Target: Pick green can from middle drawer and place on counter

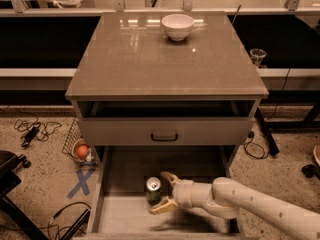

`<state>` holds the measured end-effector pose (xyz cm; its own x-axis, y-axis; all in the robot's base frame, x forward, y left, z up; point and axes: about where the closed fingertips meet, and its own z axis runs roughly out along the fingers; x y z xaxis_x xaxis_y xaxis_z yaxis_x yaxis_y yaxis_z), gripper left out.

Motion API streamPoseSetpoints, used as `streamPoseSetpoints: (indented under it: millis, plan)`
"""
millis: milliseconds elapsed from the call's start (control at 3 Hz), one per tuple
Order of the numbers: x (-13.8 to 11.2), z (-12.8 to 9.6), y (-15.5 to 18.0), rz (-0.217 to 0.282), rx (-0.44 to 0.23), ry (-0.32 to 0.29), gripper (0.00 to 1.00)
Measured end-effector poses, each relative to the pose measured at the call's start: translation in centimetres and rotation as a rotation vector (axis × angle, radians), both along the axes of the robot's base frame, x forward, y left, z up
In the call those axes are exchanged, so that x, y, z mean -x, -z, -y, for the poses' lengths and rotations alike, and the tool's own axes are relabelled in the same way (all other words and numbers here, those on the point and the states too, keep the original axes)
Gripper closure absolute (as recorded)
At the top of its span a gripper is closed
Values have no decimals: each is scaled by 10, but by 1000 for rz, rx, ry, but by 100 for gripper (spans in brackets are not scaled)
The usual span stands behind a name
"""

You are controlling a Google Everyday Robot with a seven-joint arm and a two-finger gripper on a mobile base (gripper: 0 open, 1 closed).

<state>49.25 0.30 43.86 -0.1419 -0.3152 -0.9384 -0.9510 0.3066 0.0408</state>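
The green can [153,189] stands upright in the open middle drawer [116,214], near the middle of its floor, its silver top showing. My gripper [164,192] reaches in from the lower right on a white arm. Its two tan fingers are open and sit on either side of the can's right flank, one behind [169,177] and one in front [161,207]. They are right at the can but not closed on it. The counter [150,59] is the glossy grey-brown top of the cabinet above.
A white bowl [177,26] stands at the back of the counter. A closed drawer front with a black handle [164,137] sits above the open drawer. Cables, a blue X mark [81,182] and a wire basket with an orange ball [81,150] lie on the floor at left.
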Motion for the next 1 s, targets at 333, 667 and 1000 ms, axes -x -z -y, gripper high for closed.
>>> streamPoseSetpoints:
  millis: [333,667,1000]
  plan:
    - [4,-33,5,-20,-58,-42,40]
    - [3,-63,-7,-39,-124,-67,72]
    - [-4,-68,-33,-59,-162,-62,94]
